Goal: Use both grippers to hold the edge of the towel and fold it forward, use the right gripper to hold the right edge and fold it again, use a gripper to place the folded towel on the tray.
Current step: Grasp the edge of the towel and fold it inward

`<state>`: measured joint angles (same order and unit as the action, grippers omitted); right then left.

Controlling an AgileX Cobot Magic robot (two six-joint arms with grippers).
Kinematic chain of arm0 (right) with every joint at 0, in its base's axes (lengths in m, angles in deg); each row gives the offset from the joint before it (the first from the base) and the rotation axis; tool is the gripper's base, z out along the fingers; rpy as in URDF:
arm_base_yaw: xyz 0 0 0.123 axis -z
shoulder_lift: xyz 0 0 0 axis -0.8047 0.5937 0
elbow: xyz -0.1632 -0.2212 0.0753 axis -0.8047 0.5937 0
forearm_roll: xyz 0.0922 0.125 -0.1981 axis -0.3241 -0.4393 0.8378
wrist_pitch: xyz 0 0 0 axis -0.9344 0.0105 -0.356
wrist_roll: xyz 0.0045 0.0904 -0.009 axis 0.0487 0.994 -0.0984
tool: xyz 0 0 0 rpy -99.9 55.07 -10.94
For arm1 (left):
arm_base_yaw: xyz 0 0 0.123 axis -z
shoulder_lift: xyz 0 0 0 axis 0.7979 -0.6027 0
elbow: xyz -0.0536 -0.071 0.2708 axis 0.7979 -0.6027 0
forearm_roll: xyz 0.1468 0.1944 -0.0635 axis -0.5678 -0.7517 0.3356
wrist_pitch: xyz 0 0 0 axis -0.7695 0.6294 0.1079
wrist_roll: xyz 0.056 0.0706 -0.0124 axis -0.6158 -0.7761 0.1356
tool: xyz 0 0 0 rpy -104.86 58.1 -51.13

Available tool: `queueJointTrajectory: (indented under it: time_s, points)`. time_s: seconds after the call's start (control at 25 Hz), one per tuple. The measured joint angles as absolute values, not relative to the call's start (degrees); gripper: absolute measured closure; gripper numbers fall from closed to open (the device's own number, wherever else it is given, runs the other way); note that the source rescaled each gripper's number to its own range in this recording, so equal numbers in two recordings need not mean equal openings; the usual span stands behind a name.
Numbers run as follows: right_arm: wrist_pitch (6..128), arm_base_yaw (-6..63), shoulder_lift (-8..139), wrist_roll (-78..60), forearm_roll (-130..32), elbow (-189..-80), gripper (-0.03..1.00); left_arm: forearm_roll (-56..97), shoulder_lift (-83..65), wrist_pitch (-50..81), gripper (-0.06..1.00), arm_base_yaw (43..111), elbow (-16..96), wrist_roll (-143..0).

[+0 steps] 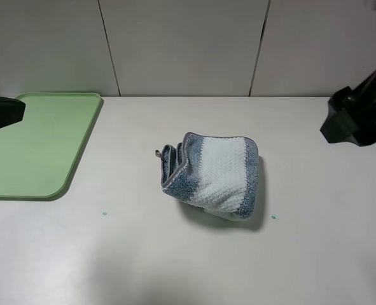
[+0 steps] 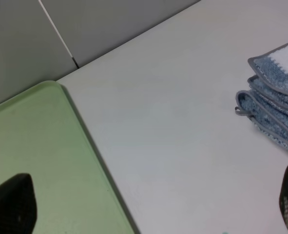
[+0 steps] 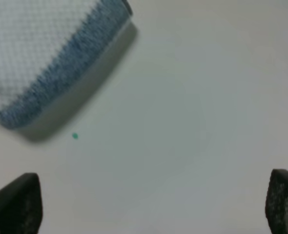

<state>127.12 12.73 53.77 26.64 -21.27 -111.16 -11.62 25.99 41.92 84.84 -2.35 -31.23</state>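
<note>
Well, on the far left the pale-green tray (image 1: 48, 152) is sitting flat on the white table (image 1: 175, 267). The left gripper (image 2: 151, 207) is hanging over the tray's left part. Its two black fingers (image 2: 9, 207) are standing wide apart and are holding nothing.

In the middle of the table the striped towel (image 1: 210, 175) is lying in a small, thick bundle, so both folds are looking done. It is lying well apart from the tray, to the tray's right. It is a bit wider than it is deep and is sitting a little crooked. Its loose grey hems are stacking up on the side facing the tray, and its rounded fold is facing the other way.

On the far right the right gripper (image 3: 148, 204) is hovering above the bare table. Its fingers are spread wide too, with nothing between them.

I am thinking the last job is carrying the towel left onto the tray. The right gripper is looking nearer to the towel, but the left one is already waiting by the tray.
</note>
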Motion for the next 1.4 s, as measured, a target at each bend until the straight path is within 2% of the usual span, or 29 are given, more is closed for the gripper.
queueJointTrajectory:
  time_s: [0.8,1.08,1.4]
  points:
    - [115.93,34.51,19.26,26.69,-30.3,-86.08,-0.03,-11.62,25.99,41.92,-0.06,84.84,-2.35,-31.23]
    - [116.59,38.65,10.21,25.82,-32.23,-83.26,-0.03,-11.62,25.99,41.92,-0.06,84.84,-2.35,-31.23]
    - [116.73,39.04,2.94,25.0,-32.8,-83.2,-0.03,-11.62,25.99,41.92,-0.06,84.84,-2.35,-31.23]
